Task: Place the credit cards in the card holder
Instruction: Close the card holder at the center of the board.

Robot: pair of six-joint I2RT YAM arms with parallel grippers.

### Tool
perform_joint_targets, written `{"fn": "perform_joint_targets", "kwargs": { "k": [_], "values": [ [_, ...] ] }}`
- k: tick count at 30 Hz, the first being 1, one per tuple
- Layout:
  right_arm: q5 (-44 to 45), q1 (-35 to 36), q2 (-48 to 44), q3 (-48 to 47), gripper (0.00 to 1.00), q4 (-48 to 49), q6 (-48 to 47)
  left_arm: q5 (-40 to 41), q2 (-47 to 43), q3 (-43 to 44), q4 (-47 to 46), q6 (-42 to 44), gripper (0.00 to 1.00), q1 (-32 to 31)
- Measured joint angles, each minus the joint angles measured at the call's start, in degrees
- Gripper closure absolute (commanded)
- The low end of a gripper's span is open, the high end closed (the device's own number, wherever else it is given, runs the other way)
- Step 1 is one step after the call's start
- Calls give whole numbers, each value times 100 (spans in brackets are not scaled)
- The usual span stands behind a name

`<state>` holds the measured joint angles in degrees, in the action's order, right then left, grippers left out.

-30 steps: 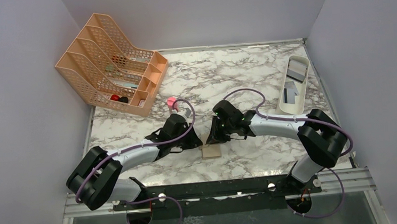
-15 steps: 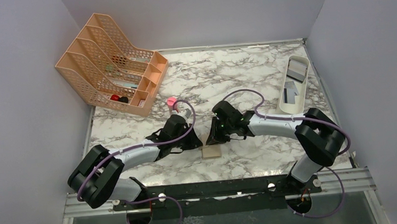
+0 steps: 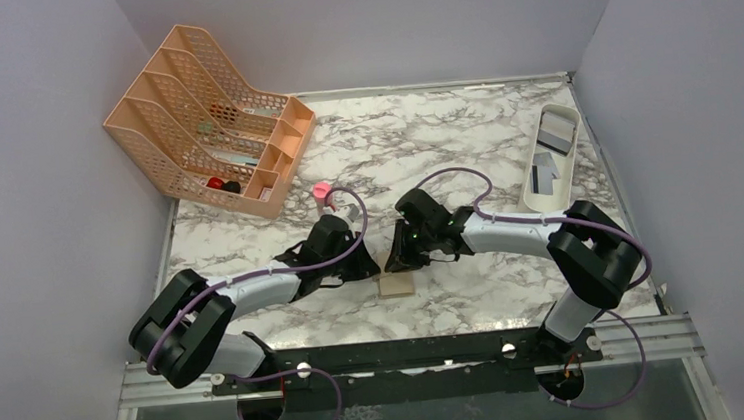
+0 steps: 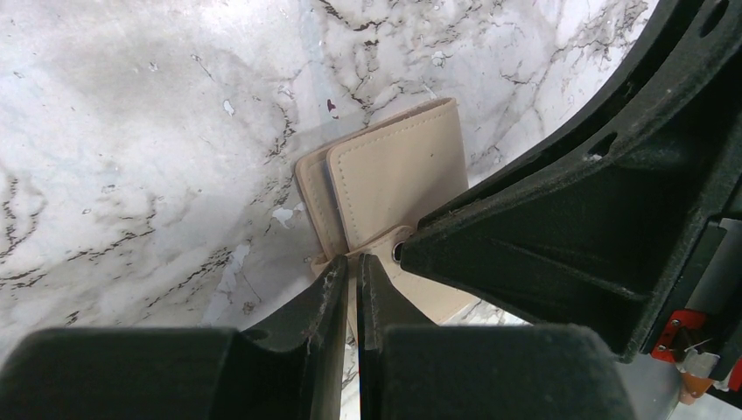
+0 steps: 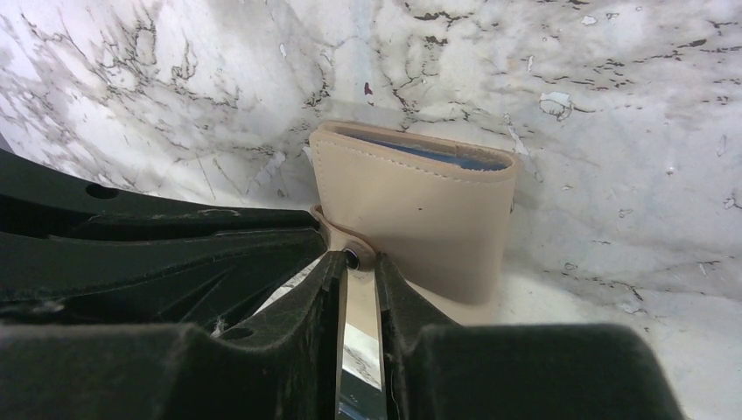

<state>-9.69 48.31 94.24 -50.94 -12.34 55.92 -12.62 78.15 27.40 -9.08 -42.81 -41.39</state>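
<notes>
The card holder (image 3: 396,285), a tan wallet, lies folded on the marble between both arms, with blue lining showing at its far edge (image 5: 437,156). Its snap tab (image 4: 376,249) sticks out toward me. My left gripper (image 4: 353,264) is shut on that tab from the left. My right gripper (image 5: 357,261) is part open around the tab's snap end (image 5: 352,257), and its fingers (image 4: 560,219) fill the right side of the left wrist view. The credit cards (image 3: 557,135), greyish, lie in the white tray at the far right, with a darker card (image 3: 544,172) below them.
A long white tray (image 3: 531,202) stands at the right edge by the wall. A peach mesh file rack (image 3: 202,118) with small items occupies the back left. A small pink object (image 3: 321,189) stands behind the left wrist. Walls close in on three sides.
My right arm's wrist has crept slightly to the left, toward the left gripper. The wallet and the left arm stay where they were.
</notes>
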Motion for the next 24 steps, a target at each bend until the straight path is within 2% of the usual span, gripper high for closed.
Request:
{"fn": "perform_joint_targets", "kwargs": {
  "k": [5, 12, 24],
  "values": [
    [0, 0, 0, 0, 70, -20, 2, -7, 35, 0, -39, 0, 88, 0],
    [4, 0, 0, -15, 69, -55, 4, -24, 46, 0, -68, 0, 88, 0],
    [2, 0, 0, -22, 91, -57, -2, -57, 63, 0, -111, -4, 88, 0]
  ]
}}
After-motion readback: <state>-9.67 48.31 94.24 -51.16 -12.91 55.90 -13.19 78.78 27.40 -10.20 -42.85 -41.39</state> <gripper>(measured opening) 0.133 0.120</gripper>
